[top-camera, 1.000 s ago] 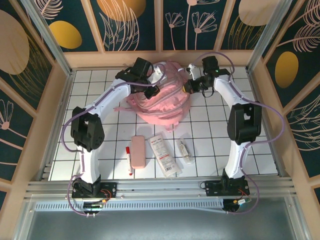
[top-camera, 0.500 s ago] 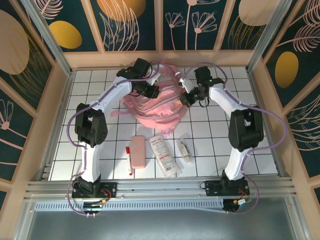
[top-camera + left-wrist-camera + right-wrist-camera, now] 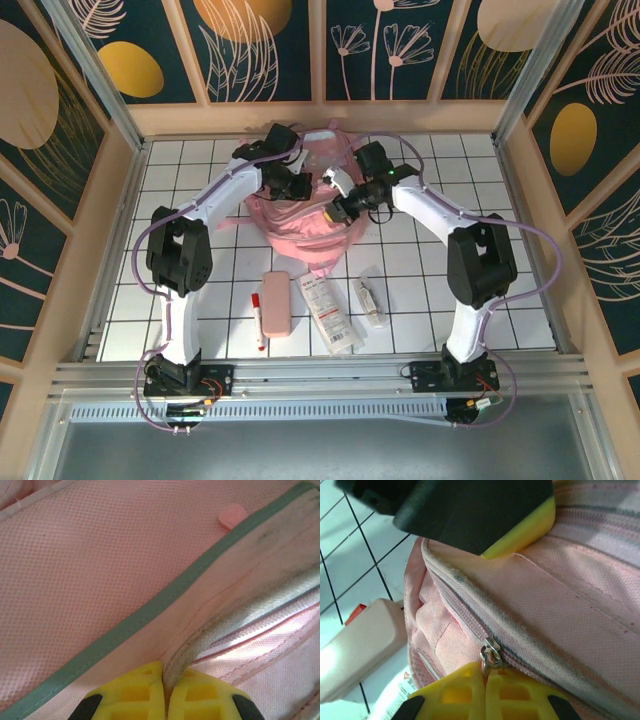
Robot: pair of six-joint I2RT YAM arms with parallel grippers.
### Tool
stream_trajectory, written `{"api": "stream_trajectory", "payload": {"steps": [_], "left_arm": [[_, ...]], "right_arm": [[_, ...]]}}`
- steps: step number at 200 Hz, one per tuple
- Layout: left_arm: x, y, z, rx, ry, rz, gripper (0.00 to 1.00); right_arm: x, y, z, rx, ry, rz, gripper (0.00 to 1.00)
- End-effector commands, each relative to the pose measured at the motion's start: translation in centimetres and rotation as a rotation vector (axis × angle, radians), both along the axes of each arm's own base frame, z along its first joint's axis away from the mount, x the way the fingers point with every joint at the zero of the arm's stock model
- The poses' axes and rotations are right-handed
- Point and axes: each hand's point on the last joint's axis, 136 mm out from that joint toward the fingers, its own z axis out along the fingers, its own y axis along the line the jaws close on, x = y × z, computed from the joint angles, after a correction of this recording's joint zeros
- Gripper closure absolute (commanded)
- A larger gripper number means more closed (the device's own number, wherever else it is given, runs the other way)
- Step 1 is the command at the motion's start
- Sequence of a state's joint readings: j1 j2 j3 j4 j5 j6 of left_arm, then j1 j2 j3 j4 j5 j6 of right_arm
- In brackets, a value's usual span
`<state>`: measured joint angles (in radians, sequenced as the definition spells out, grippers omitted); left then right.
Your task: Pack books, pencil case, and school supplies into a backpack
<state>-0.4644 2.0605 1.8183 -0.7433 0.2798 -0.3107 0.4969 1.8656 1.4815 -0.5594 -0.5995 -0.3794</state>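
Your right jaws have swung left across the backpack (image 3: pixel 300 235) and now pinch its zipper pull (image 3: pixel 490 656). Your left jaws clench a backpack seam. The pencil case (image 3: pixel 277 302) lies well apart from both.

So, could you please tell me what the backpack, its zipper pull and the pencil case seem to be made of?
The backpack looks like matte woven pink fabric: fine weave grain and stitched seams show. Its zipper pull seems metal, given its silvery glint. The pencil case looks smooth with a slight sheen, perhaps plastic or silicone; that stays open.
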Motion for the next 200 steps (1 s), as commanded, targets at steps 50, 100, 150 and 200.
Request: {"api": "stream_trajectory", "payload": {"steps": [50,100,150,200], "left_arm": [[3.1,0.2,9.0,-0.238,-0.152,0.255,1.00],[1.5,0.0,11.2,-0.476,-0.067,0.428,1.00],[1.7,3.8,10.7,-0.426,-0.074,0.681,1.00],[5.9,6.8,10.8,-0.356,-0.153,0.822,1.00]], "right_arm": [[7.1,-5.4,0.1,0.067,0.061,-0.266,1.00],[10.2,-4.6,0.4,0.041,-0.024,-0.244,1.00],[7.8,-2.9,0.3,0.024,-0.087,-0.105,1.00],[2.6,-2.0,0.7,-0.049,-0.174,0.043,1.00]]}}
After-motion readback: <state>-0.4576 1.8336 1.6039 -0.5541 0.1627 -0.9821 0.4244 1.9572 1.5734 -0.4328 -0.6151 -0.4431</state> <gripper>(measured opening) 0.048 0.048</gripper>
